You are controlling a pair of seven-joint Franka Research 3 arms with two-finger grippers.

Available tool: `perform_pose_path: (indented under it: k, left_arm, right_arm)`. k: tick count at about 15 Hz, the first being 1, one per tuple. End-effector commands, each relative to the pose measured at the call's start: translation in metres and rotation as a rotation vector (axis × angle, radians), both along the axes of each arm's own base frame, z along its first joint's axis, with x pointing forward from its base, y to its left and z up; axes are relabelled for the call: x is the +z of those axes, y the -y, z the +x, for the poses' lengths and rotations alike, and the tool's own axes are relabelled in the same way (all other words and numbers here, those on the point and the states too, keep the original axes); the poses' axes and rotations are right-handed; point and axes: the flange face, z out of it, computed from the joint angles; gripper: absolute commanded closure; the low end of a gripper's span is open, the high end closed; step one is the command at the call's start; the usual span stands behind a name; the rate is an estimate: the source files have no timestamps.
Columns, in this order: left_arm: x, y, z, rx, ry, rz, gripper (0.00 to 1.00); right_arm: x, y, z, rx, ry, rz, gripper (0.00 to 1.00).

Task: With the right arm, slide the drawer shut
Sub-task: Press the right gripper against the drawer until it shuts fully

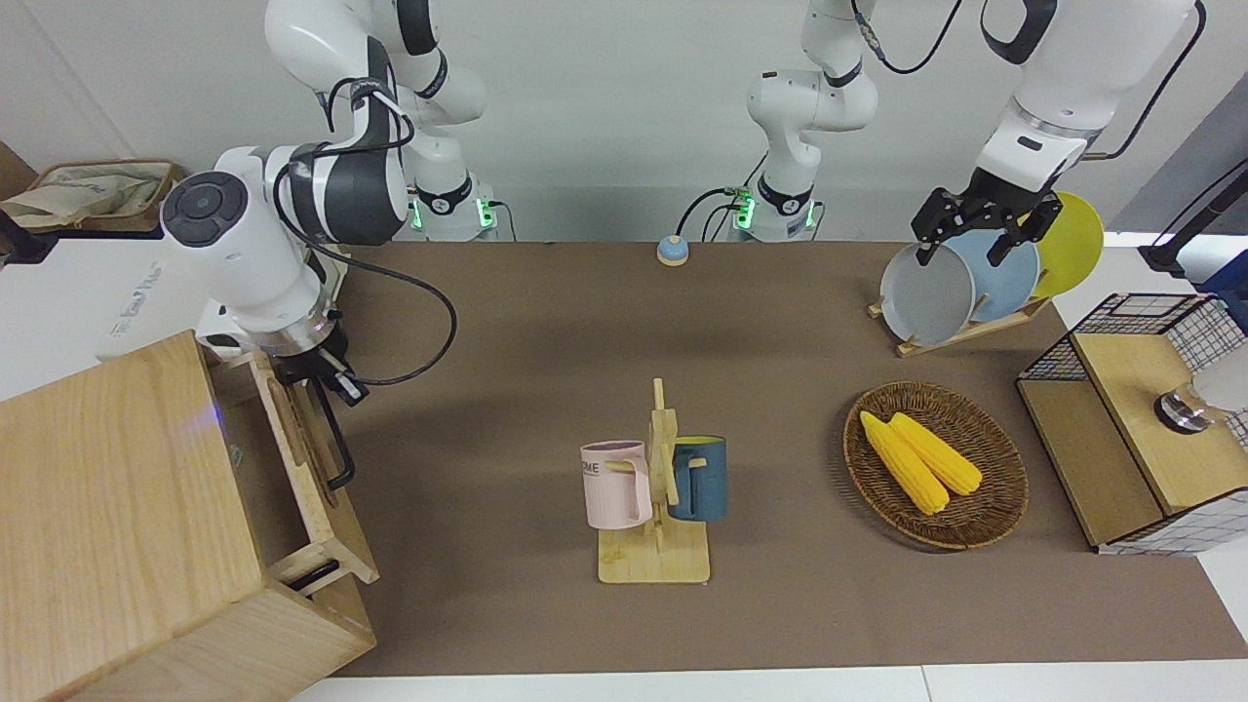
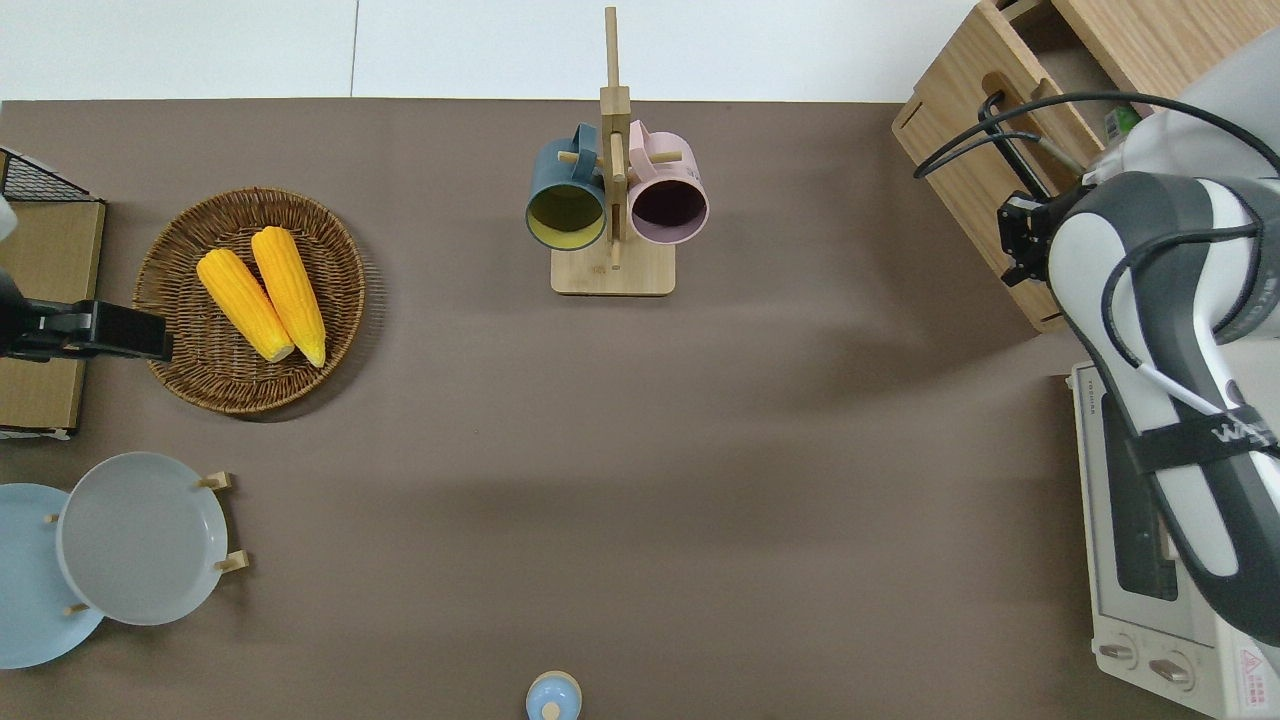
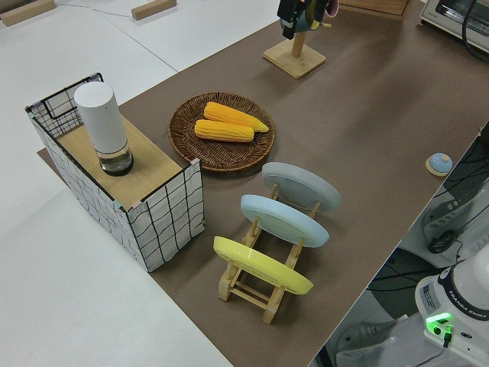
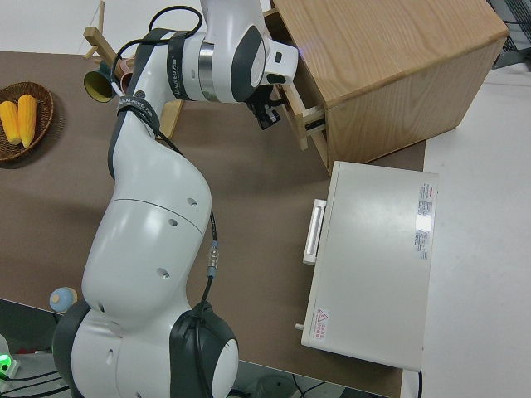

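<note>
The pale-wood drawer (image 1: 336,531) sticks a short way out of its box cabinet (image 1: 107,507) at the right arm's end of the table. Its black bar handle (image 1: 338,439) faces the table's middle. A green packet (image 2: 1118,120) shows in the narrow gap that is left. My right gripper (image 1: 327,375) is against the drawer's front panel, at the handle's end nearer to the robots; it also shows in the overhead view (image 2: 1015,240) and in the right side view (image 4: 267,112). My left gripper (image 1: 985,229) is parked, its fingers apart.
A white oven (image 2: 1130,520) stands nearer to the robots than the cabinet. A mug rack (image 1: 655,487) with two mugs stands mid-table. A wicker basket (image 1: 994,517) with corn, a plate rack (image 1: 960,283) and a wire basket (image 1: 1121,429) are toward the left arm's end.
</note>
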Motion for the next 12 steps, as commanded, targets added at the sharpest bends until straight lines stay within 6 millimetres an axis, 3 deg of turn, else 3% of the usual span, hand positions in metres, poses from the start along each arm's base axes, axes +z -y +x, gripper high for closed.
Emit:
perform_pose_path:
  k: [1, 7, 12]
  left_arm:
    - [0.003, 0.000, 0.004, -0.007, 0.009, 0.017, 0.00]
    - [0.003, 0.000, 0.004, -0.007, 0.009, 0.017, 0.00]
    - [0.003, 0.000, 0.004, -0.007, 0.009, 0.018, 0.00]
  right_arm:
    - [0.002, 0.033, -0.001, 0.035, -0.008, -0.012, 1.000]
    - [0.004, 0.061, -0.004, 0.033, -0.010, -0.004, 1.000]
    - [0.004, 0.063, -0.004, 0.050, -0.013, -0.005, 1.000]
